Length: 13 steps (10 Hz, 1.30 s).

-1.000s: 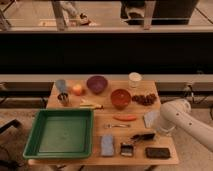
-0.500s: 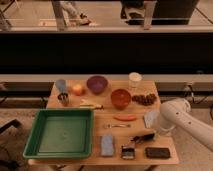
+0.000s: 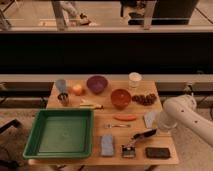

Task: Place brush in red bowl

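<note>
The brush (image 3: 138, 139) is being lifted off the wooden table (image 3: 165, 142) near the front right. Its dark head with pale bristles points to the front and its slim black handle angles up to the right. The red bowl (image 3: 121, 98) stands empty in the middle of the table, behind the brush. My gripper (image 3: 150, 119) is at the end of the white arm (image 3: 176, 114) that comes in from the right. It grips the tip of the brush handle, to the right of the bowl.
A large green tray (image 3: 35, 142) fills the front left. A purple bowl (image 3: 96, 83), a white cup (image 3: 134, 80), dark grapes (image 3: 145, 99), a carrot (image 3: 125, 117), a silver utensil (image 3: 117, 126), a blue sponge (image 3: 107, 145) and a flat black block (image 3: 157, 152) share the table.
</note>
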### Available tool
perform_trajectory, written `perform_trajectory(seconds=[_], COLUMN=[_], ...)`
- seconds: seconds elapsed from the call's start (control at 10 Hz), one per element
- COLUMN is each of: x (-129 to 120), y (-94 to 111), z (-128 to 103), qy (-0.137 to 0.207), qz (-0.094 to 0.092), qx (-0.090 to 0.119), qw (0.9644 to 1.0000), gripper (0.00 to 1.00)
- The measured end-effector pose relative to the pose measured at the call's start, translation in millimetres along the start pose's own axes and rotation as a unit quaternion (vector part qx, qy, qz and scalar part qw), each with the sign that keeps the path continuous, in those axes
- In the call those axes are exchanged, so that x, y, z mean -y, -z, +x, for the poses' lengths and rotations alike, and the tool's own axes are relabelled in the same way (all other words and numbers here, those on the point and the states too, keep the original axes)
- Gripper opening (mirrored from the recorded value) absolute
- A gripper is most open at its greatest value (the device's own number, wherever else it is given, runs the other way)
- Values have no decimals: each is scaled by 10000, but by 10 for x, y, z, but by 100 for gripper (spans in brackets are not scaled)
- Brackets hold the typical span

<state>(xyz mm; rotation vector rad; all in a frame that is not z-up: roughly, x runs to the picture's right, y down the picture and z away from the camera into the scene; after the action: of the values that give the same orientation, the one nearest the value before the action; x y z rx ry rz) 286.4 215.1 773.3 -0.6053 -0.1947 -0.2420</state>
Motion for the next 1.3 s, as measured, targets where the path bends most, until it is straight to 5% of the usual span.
perform_trajectory(seconds=[0.6, 1.3], x=[68, -19], y=[606, 1421], z=[-150, -417], qy=[70, 430], qz=[482, 1332], qx=[-64, -140], qw=[9988, 9901], gripper=[0, 0])
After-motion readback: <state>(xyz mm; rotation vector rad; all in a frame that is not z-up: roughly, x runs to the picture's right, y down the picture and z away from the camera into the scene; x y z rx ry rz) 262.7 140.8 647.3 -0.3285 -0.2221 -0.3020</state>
